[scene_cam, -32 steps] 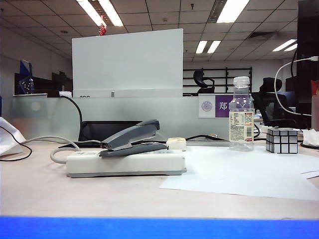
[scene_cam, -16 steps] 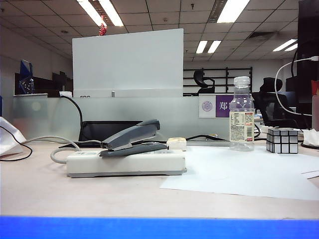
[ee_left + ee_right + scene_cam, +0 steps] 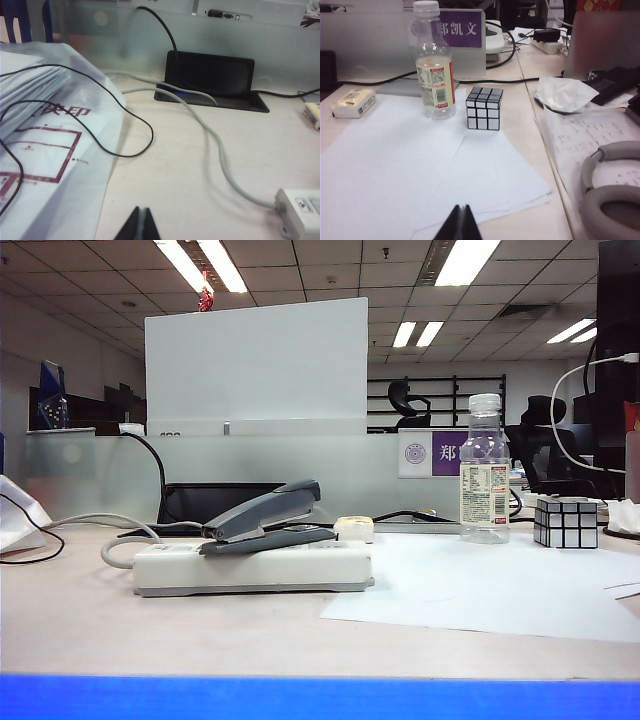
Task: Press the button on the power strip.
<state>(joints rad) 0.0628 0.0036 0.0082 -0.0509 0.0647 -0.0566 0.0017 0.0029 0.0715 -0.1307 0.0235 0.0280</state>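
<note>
Power strip waiting on the desk, both arms back from it and nothing pressed yet.

The desk (image 3: 200,630) carries a white paper sheet (image 3: 480,590) toward its right edge; the power strip (image 3: 250,568) lies left of centre, its grey cable (image 3: 220,160) looping off toward the left edge. A grey stapler (image 3: 265,520) rests along the strip's top, a bottle (image 3: 485,470) and a cube (image 3: 566,522) stand near the far right edge. The button cannot be made out from here. The left gripper (image 3: 139,226), fingers pinched together and empty, is held back to the left of the strip's cable end; the right gripper (image 3: 459,224), likewise closed on nothing, is held back in front of the paper. The likely risk: a descending fingertip strikes the stapler or snags the cable, shoving the strip instead of pressing.
</note>
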